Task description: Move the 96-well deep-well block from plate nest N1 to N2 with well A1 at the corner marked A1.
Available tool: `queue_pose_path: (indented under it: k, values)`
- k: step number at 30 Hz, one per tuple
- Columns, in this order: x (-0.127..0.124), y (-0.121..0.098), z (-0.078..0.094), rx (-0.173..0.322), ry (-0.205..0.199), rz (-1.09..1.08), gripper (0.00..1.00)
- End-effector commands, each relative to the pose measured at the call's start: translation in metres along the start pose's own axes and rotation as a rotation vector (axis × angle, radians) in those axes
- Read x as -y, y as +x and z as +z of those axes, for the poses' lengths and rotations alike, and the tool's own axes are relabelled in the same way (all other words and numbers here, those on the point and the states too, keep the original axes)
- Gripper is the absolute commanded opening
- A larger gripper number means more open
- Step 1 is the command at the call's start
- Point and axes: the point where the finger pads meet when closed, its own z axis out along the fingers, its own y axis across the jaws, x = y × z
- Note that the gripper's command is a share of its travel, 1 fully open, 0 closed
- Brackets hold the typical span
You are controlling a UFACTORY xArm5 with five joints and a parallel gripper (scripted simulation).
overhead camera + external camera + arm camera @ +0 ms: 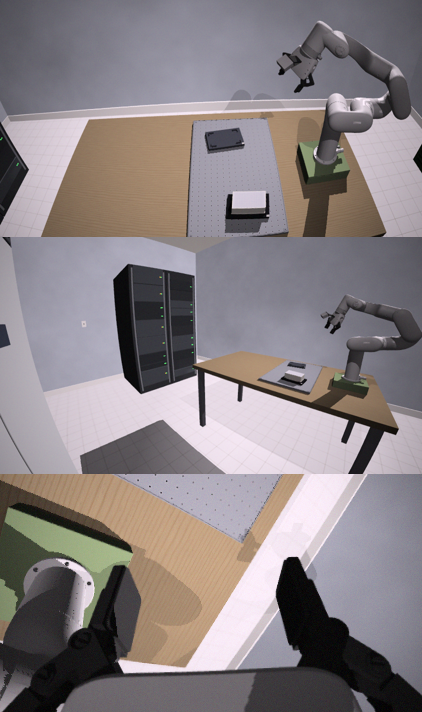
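The white deep-well block [248, 201] sits in the black nest N1 [247, 215] at the near end of the grey perforated plate [234, 174]; it also shows in the exterior view [294, 374]. The black nest N2 [224, 139] lies empty at the far end of the plate, with four corner locators and a small white mark at its near right corner [242, 143]. My gripper [289, 80] is open and empty. It hangs high in the air beyond the plate's far right corner, well away from both nests. In the wrist view the open fingers frame the table edge and floor; neither nest shows there.
The arm stands on a green pedestal [322, 165] on the wooden table, right of the plate. A tall black server rack [154, 325] stands on the floor away from the table. The wrist view shows one corner of the plate [210, 499] and the pedestal [55, 539].
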Motion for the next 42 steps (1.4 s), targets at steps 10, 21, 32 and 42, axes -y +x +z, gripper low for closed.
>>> queue_pose_path:
  k: [10,21,32,42]
  values:
    - [-0.001,0.0,-0.001,-0.001,-0.002,0.0,1.0]
    - [-0.008,0.019,0.005,0.022,0.065,0.094,1.0]
    - [-0.019,0.049,0.022,0.071,0.145,0.213,1.0]
    - [-0.024,0.074,0.04,0.122,0.199,0.303,1.0]
